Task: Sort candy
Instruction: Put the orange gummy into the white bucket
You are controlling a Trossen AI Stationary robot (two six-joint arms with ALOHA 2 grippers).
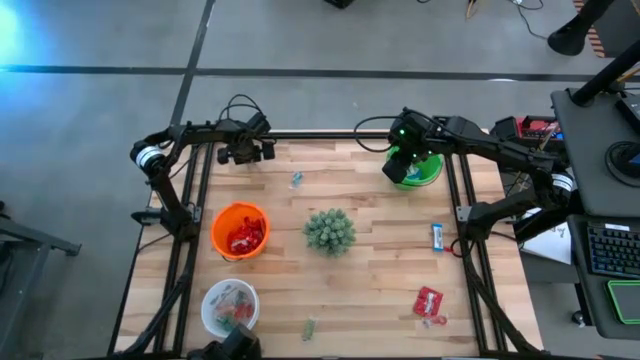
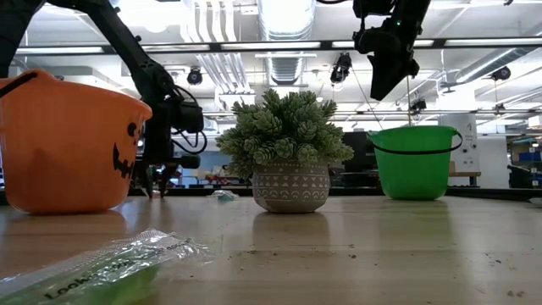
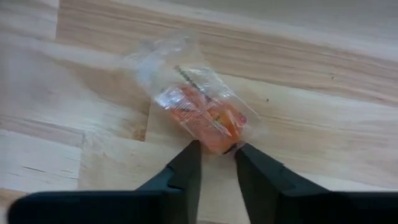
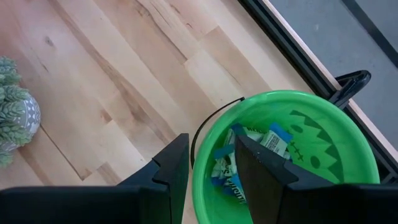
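The table [image 1: 370, 300] holds three bowls and a small potted plant [image 1: 329, 231] in its middle. The sorting looks partly done. The orange bowl [image 1: 240, 231] already has red packets in it, the green bowl [image 1: 424, 170] holds blue-and-white bars, visible in the right wrist view, and the white bowl [image 1: 229, 305] holds a mix of pale and coloured pieces.

Several sweets are left loose on the wood: a red packet [image 1: 429, 303], a blue-and-white bar [image 1: 437, 236], a small teal piece [image 1: 296, 180] and a greenish piece [image 1: 309, 327].

The left gripper [image 3: 217, 163] is down at the tabletop at the far edge, well apart from the orange bowl. Its fingers stand a little apart with the near end of a clear packet [image 3: 199, 106] right at their tips. The packet is crinkled clear plastic with orange-red sweets inside, lying flat on the wood just ahead of the tool. I cannot tell whether the tips have pinched the wrapper or only frame it; it looks like a grasp being made.

The right gripper [image 4: 208, 163] hangs above the green bowl, with the rim directly beneath it. Its fingers are apart with nothing between them, so its last bar appears delivered.
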